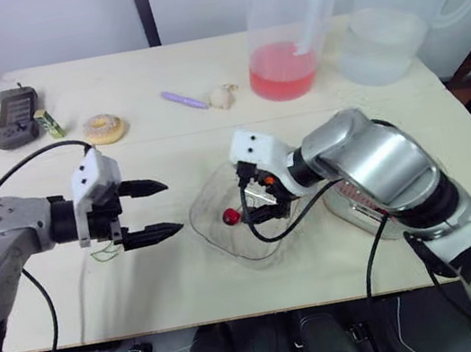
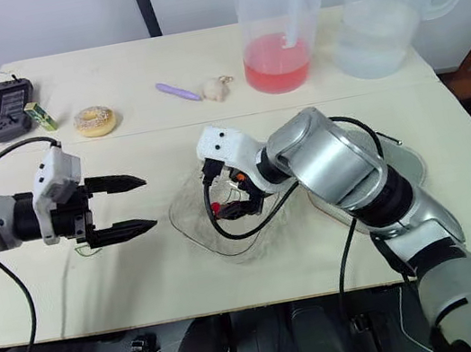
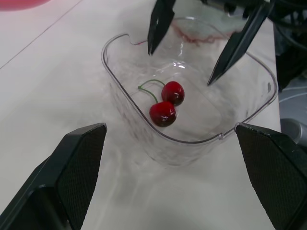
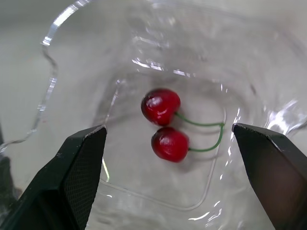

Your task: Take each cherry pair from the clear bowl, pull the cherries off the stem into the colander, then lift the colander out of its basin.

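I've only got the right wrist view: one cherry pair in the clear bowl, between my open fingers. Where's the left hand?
Observer: The left hand is open, outside the clear bowl on the robot's left, fingertips pointing toward it.
Operator: And where do the cherries go?
Observer: The colander sits on the bowl's right side, mostly hidden behind the right arm.
Operator: Anything loose nearby?
Observer: What looks like a bare green stem lies on the table beside the left hand.
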